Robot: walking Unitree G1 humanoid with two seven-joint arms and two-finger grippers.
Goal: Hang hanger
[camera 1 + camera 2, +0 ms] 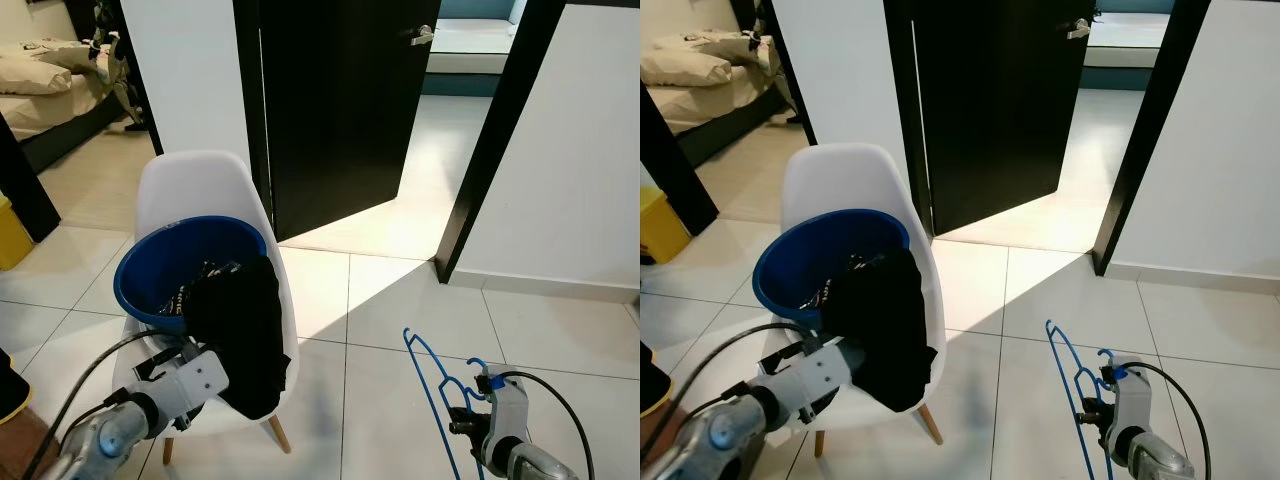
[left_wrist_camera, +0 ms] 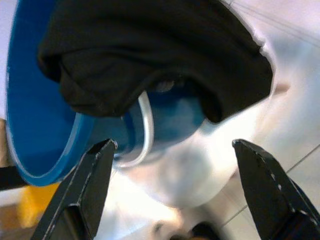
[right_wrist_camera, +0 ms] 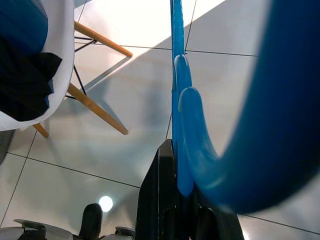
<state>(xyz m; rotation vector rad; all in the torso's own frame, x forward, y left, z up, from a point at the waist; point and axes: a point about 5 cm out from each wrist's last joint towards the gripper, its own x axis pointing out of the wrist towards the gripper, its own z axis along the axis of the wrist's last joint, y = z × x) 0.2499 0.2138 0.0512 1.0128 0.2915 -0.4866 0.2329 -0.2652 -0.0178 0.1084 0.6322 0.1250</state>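
Note:
A blue wire hanger (image 1: 428, 362) stands upright low on the right, just above the tiled floor. My right gripper (image 1: 466, 408) is shut on it near the hook, and the right wrist view shows the black fingers (image 3: 161, 200) clamped on the blue wire (image 3: 183, 150). A white chair (image 1: 196, 182) holds a blue basin (image 1: 150, 272) with a black garment (image 1: 240, 325) draped over its near rim. My left gripper (image 2: 172, 145) is open, close below the basin and the hanging cloth, with nothing between its fingers.
A black door (image 1: 340, 100) stands ajar behind the chair, with a lit doorway to its right. A white wall with a black frame (image 1: 495, 140) is at the right. A bed (image 1: 40, 80) and a yellow object (image 1: 12, 235) lie far left.

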